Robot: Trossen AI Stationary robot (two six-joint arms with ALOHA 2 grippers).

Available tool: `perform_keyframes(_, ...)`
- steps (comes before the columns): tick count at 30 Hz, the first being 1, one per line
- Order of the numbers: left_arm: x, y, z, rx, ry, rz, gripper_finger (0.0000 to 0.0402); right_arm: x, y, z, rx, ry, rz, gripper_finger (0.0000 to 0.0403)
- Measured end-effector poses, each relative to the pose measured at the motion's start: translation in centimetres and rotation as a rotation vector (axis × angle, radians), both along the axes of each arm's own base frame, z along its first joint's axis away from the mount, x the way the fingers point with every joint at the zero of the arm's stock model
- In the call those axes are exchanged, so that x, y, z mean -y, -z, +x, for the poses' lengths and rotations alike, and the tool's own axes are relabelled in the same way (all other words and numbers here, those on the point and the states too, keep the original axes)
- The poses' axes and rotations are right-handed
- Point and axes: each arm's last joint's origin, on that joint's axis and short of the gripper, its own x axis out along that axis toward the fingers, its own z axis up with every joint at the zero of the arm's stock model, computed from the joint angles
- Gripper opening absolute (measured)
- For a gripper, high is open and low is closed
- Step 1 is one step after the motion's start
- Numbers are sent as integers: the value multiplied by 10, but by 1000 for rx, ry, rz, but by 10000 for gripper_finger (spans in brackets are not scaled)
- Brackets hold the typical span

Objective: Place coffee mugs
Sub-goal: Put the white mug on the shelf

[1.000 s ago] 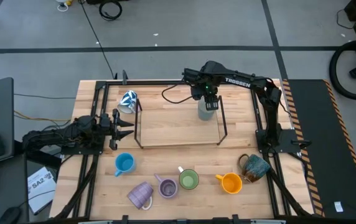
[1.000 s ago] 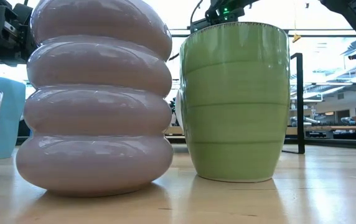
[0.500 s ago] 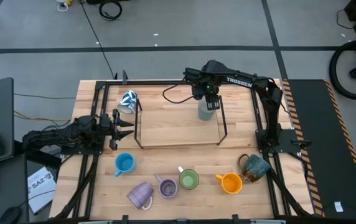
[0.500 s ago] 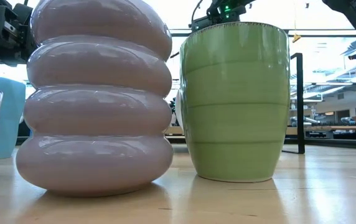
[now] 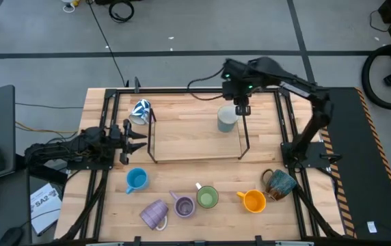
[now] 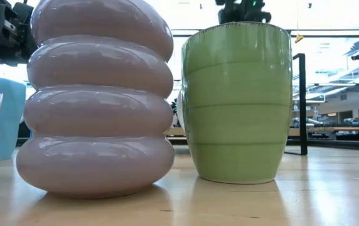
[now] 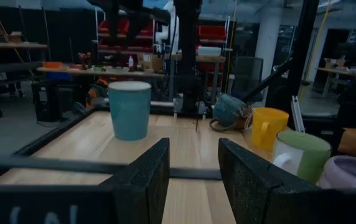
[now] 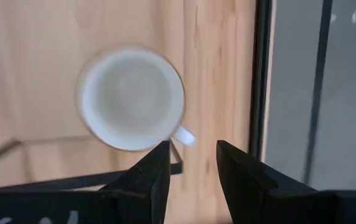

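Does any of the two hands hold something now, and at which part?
Nothing is held. The right hand is open above the pale teal mug, apart from it. The left hand waits empty at the table's left side.

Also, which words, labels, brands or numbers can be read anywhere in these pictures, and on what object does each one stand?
"SA2" on the white sheet of paper lying by the table's left front corner, in the high view; its smaller print is too small to read.
The white lettering on the right arm is blurred and cannot be read.
The mugs show no text.
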Motion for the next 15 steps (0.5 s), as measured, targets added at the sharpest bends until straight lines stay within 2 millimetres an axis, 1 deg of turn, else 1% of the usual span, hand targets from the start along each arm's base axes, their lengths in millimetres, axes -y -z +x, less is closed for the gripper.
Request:
perform_keyframes(5,-3,-9,-2,93,-100,-9,144,-13,-29,-26,166,26,28,136)
perform_keyframes(8,-5,-16,-4,98,-176,-21,144,-20,-42,-40,248,54,28,136)
perform_keyframes(11,-7,-31,-7,133,-266,-5,144,-26,-47,-52,310,70,27,136)
perform_keyframes(13,-9,-37,-9,88,-345,7,144,-30,-44,-58,346,63,33,136)
perform_keyframes(15,-11,-45,-11,33,-425,9,144,-32,-37,-63,362,55,40,136)
